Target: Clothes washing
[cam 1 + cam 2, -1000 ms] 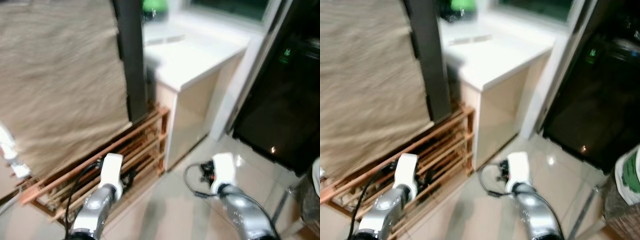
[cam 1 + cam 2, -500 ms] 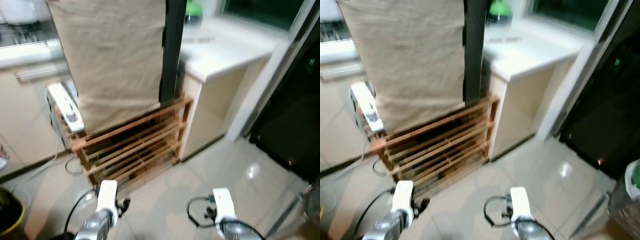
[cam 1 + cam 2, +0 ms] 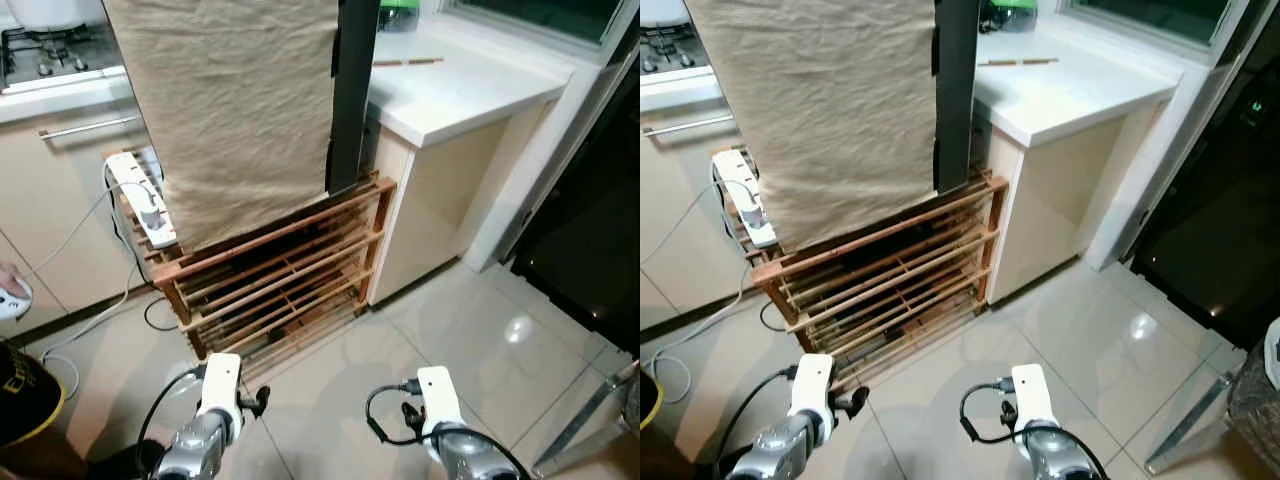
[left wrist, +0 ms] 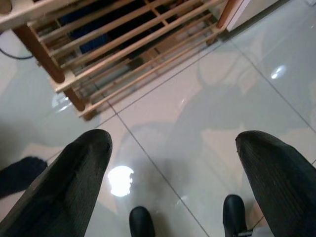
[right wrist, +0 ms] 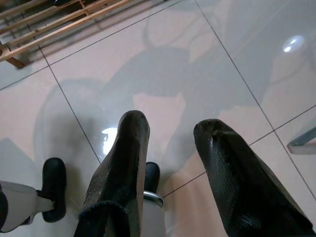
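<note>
A large beige cloth (image 3: 240, 110) hangs down in front of a dark upright post (image 3: 355, 100), with its lower edge over a wooden slatted rack (image 3: 280, 275). Both my arms hang low over the tiled floor, the left arm (image 3: 218, 390) and the right arm (image 3: 437, 400) at the bottom of the eye views. In the left wrist view my left gripper (image 4: 173, 143) is open wide above bare tile, the rack's corner ahead of it. My right gripper (image 5: 172, 123) is open with a narrower gap, nothing between its fingers (image 5: 123, 163).
A white counter (image 3: 470, 90) with a thin stick (image 3: 405, 62) stands right of the rack. A dark glass door (image 3: 590, 220) is at far right, a metal frame (image 3: 585, 425) below it. A white power strip (image 3: 140, 200) and cables lie left of the rack.
The camera has pulled back and swung left, so the whole rack, power strip and more floor now show. The picture is sharper. Both arms sit lower in the frame.
</note>
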